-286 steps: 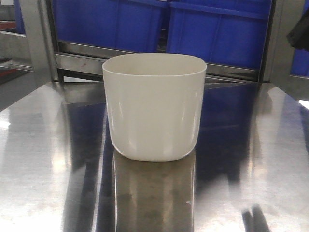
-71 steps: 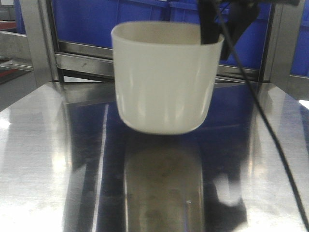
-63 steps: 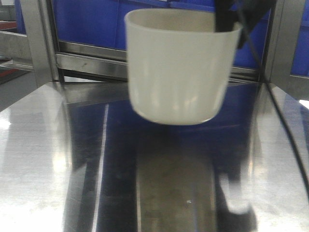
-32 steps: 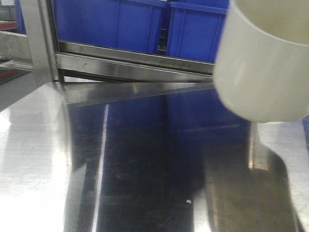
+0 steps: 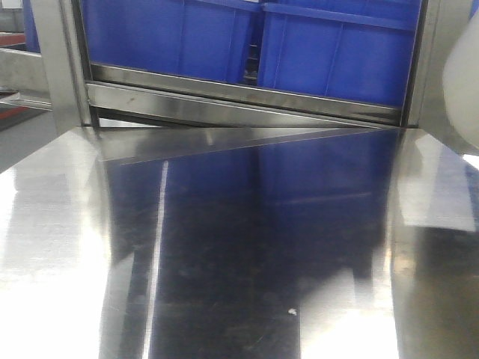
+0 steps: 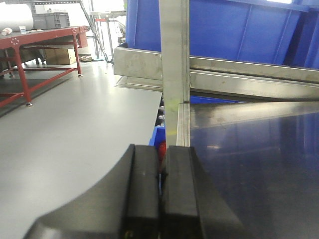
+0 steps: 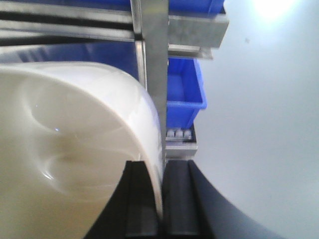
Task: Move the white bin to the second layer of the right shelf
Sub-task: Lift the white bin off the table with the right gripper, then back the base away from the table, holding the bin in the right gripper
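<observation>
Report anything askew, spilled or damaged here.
Nothing spilled or damaged. The white bin looks empty and hangs pinched by one wall in the right tool, off the steel tabletop.

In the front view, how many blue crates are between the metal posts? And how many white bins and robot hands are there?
Blue crates: 2, left crate and right crate
White bin: 1
Hands: 0
Total: 3

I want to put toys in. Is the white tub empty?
Empty, as far as shows: the right wrist view sees only bare walls inside the white bin.
</observation>
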Action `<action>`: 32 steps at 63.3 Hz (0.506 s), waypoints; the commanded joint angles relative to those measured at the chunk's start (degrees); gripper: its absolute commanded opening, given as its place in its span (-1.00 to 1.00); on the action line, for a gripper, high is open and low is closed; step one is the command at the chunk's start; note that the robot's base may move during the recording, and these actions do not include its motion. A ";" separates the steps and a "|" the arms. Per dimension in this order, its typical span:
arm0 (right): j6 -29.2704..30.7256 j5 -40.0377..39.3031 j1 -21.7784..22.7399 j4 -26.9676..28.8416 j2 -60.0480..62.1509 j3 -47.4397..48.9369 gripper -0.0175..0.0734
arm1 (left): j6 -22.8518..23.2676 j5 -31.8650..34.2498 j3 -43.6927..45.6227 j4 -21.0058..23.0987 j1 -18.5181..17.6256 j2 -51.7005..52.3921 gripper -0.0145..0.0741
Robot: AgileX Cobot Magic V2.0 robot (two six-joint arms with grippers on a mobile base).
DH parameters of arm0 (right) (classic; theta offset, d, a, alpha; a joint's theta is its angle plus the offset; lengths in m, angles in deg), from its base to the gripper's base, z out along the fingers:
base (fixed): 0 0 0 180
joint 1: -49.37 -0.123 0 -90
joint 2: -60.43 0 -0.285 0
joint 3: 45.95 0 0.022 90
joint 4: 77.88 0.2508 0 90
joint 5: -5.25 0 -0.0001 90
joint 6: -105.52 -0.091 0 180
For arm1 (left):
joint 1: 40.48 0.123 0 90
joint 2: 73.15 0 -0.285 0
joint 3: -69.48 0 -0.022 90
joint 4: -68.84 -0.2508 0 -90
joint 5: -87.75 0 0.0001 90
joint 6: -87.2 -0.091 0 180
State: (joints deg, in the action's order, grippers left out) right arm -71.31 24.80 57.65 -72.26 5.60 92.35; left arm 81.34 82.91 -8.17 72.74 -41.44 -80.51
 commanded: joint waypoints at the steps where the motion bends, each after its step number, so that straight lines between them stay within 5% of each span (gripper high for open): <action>1: 1.21 -10.45 0.46 0.88 4.45 -1.71 -0.49 | 0.15 4.84 -2.11 0.35 -0.11 0.75 -0.48; 17: 1.21 -17.72 0.46 0.88 16.24 -10.74 -0.49 | 0.15 4.84 -2.11 0.35 -0.11 0.75 -0.48; 32: 1.21 -13.19 0.46 0.88 19.73 -11.79 -0.49 | 0.15 4.84 -2.11 0.35 -0.11 0.75 -0.48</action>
State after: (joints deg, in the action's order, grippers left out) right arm -70.47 15.00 57.65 -72.04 25.20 78.69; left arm 81.34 82.91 -8.17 72.74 -41.44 -80.51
